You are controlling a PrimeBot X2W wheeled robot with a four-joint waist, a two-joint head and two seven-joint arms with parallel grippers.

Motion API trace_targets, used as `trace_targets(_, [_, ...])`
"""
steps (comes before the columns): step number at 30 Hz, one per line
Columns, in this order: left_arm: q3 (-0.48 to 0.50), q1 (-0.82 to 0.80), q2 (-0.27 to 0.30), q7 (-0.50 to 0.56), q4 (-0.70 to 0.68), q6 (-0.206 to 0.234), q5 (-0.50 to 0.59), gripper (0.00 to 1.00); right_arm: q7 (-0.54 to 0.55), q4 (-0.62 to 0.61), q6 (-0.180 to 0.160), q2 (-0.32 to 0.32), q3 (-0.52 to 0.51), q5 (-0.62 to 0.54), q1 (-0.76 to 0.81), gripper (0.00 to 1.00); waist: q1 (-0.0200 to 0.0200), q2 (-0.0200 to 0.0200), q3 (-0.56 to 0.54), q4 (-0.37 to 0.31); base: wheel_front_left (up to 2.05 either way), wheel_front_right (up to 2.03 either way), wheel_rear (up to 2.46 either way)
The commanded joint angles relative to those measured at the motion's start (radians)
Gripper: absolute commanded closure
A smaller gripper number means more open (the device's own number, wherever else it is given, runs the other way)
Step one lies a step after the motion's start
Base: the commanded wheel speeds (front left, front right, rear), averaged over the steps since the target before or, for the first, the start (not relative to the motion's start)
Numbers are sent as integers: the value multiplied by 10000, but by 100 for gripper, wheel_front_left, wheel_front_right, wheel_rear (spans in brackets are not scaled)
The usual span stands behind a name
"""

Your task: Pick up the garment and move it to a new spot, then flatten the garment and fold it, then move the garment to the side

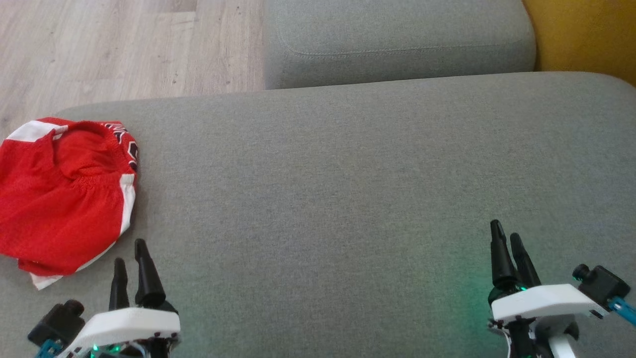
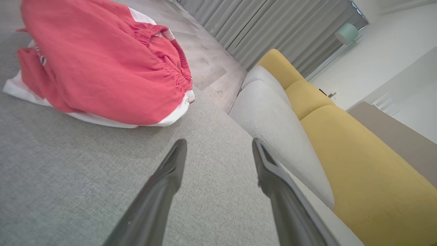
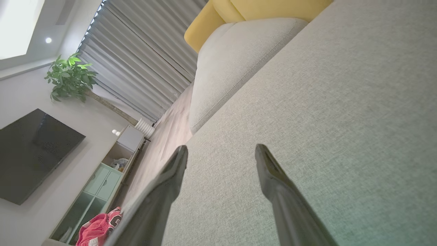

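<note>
Two grippers sit low in the head view, the left gripper [image 1: 130, 250] at lower left and the right gripper [image 1: 505, 228] at lower right, both with fingers spread and empty. The red garment [image 1: 64, 194] lies crumpled at the frame's left edge on the grey sofa cushion [image 1: 323, 189], just above the left gripper.
</note>
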Motion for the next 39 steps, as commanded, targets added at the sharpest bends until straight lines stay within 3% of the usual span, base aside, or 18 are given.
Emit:
trace_targets(1, [62,-179,94,-170,-459,90,441,0,-169,-416,-3,-76,243,-443,-615,0,0,0,5,4,0,0,0])
trace_targets(21, [-159,-78,109,-765,-965,446,2970,0,-759,-557,-4,-96,801,-3053,-758,0,0,0,-11,40,0,0,0])
trace_targets(39, [-432,-97,123,-1299,-1038,534,5362,0,-1290,-286,-5,-113,534,-5603,-874,0,0,0,69,139,0,0,0])
